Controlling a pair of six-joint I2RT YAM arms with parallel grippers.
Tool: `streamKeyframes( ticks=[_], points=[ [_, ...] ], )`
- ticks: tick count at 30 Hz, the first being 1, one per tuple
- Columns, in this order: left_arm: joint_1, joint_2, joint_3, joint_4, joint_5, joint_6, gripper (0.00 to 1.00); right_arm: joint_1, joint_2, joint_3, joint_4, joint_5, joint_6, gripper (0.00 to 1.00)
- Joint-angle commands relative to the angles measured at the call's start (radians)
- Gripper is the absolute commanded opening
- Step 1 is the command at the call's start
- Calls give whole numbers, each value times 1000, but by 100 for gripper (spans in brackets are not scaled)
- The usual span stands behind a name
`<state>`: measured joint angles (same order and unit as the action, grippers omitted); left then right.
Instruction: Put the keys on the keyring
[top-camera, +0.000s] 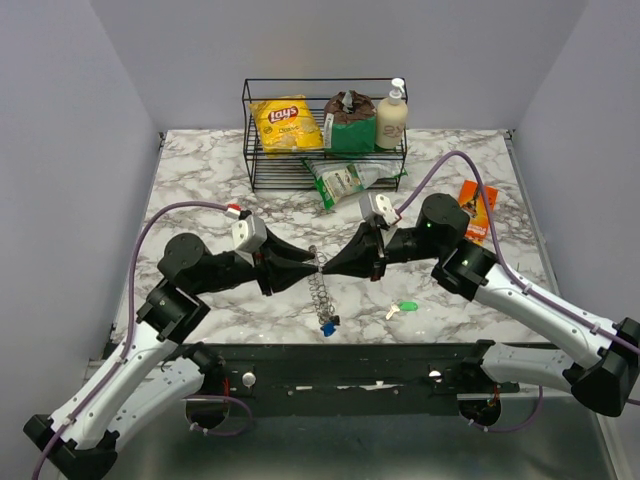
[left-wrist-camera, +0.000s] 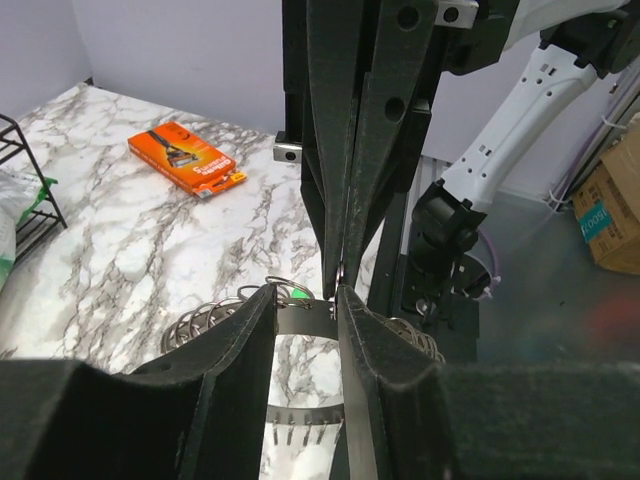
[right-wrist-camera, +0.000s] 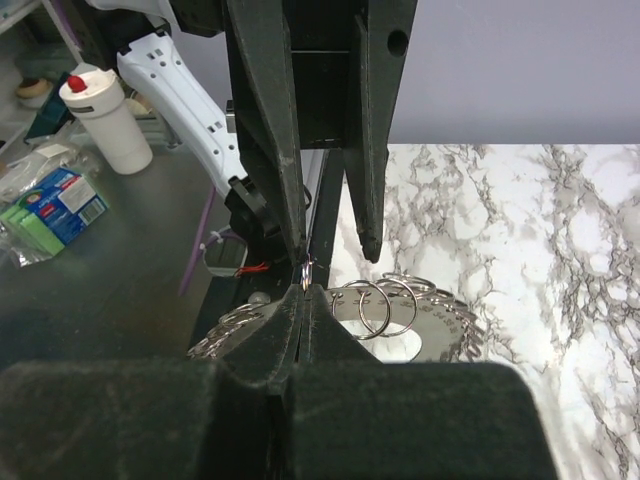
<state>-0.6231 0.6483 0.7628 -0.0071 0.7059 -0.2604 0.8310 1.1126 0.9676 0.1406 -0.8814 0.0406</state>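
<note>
The keyring (top-camera: 320, 290) is a silvery band strung with several small wire rings, stretching from the two grippers down toward the table's near edge. A blue key (top-camera: 328, 326) sits at its lower end. A green key (top-camera: 405, 308) lies loose on the marble to the right. No red key shows. My right gripper (right-wrist-camera: 306, 290) is shut on one small ring at the top of the keyring (right-wrist-camera: 440, 320). My left gripper (left-wrist-camera: 305, 300) faces it tip to tip, jaws apart over the band (left-wrist-camera: 305, 320), gripping nothing.
A black wire rack (top-camera: 250, 130) at the back holds a yellow chip bag (top-camera: 286, 122), a brown bag and a cream bottle (top-camera: 391, 118). A green packet (top-camera: 345, 180) lies in front of the rack. An orange packet (top-camera: 478, 210) lies at the right.
</note>
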Motion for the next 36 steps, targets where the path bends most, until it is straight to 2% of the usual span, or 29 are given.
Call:
streamKeyframes(
  ticks=[1, 5, 12, 20, 24, 31, 34, 36],
  points=[
    [-1, 10, 18, 10, 56, -10, 40, -1, -22, 0, 34, -10, -2, 1],
    [-1, 14, 13, 24, 87, -19, 41, -1, -16, 2, 33, -19, -1, 1],
    [-1, -26, 13, 22, 32, -4, 43, -1, -16, 5, 30, -19, -4, 1],
    [0, 20, 20, 9, 56, 4, 39, -1, -17, 11, 30, -21, -5, 1],
    [-1, 25, 26, 9, 53, 12, 30, -1, -16, 11, 30, -21, -5, 1],
    [-1, 40, 38, -30, 63, 26, 21, -1, -17, 14, 30, -19, -8, 1],
    [-1, 42, 38, -33, 64, 24, 21, -1, -16, 16, 28, -18, -8, 1],
    [-1, 42, 41, -47, 63, 32, 24, -3, -14, 20, 25, -14, -8, 1]
  ],
)
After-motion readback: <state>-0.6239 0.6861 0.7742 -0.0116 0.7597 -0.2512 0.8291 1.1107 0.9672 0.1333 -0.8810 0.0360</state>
